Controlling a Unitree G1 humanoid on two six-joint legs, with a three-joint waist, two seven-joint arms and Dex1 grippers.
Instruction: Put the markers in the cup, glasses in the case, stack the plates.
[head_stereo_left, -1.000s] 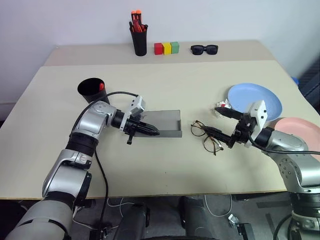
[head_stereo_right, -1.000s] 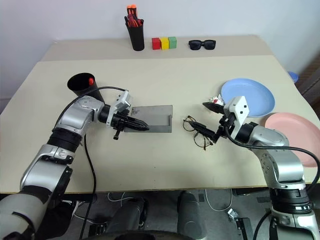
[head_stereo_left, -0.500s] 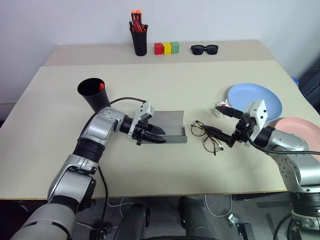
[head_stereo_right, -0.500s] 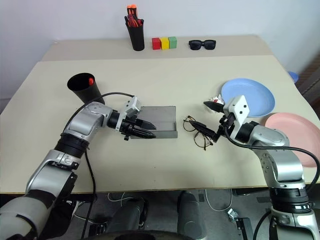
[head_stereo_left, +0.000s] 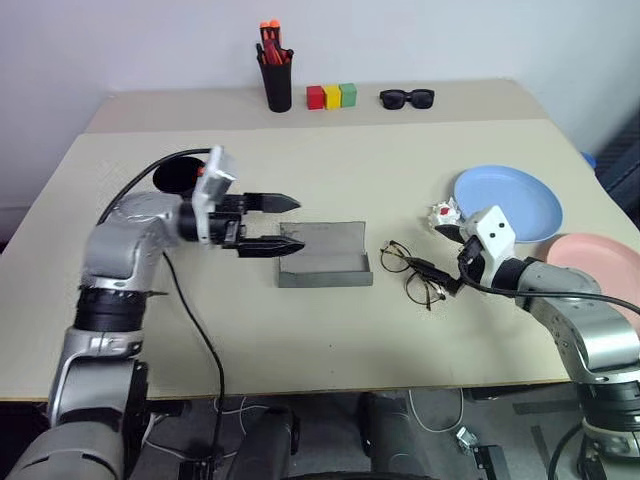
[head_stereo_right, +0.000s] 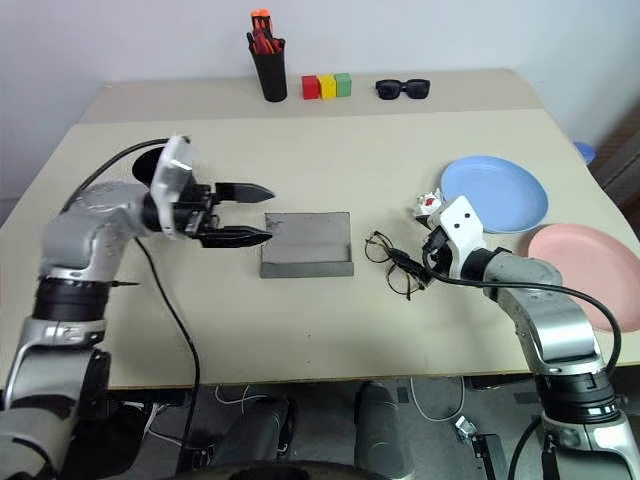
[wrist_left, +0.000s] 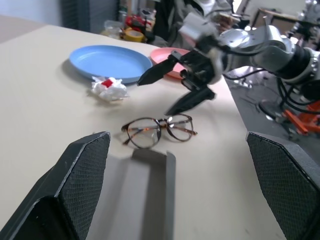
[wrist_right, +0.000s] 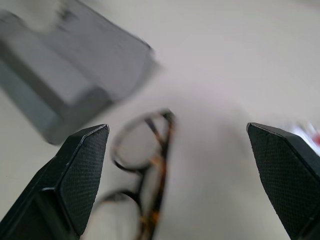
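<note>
The grey case (head_stereo_left: 325, 255) lies open at the table's middle. My left gripper (head_stereo_left: 298, 224) hovers open just above its left end, holding nothing. The wire-frame glasses (head_stereo_left: 413, 272) rest right of the case, also seen as the glasses (wrist_left: 157, 129) in the left wrist view. My right gripper (head_stereo_left: 437, 250) is open at their right edge, one finger low beside the frame. The black cup (head_stereo_right: 150, 170) stands behind my left arm, partly hidden. The markers stand in the pen cup at the back. The blue plate (head_stereo_left: 505, 200) and the pink plate (head_stereo_left: 600, 260) lie apart at the far right.
A crumpled white and red wrapper (head_stereo_left: 441, 212) lies by the blue plate. Along the back edge stand a slim black pen cup (head_stereo_left: 278, 85) with red-orange pens, three coloured blocks (head_stereo_left: 333, 96) and black sunglasses (head_stereo_left: 407, 97).
My left gripper slid the case to the right, then opened, let go of it and rose up and to the left. My right gripper tipped down a little by the glasses.
</note>
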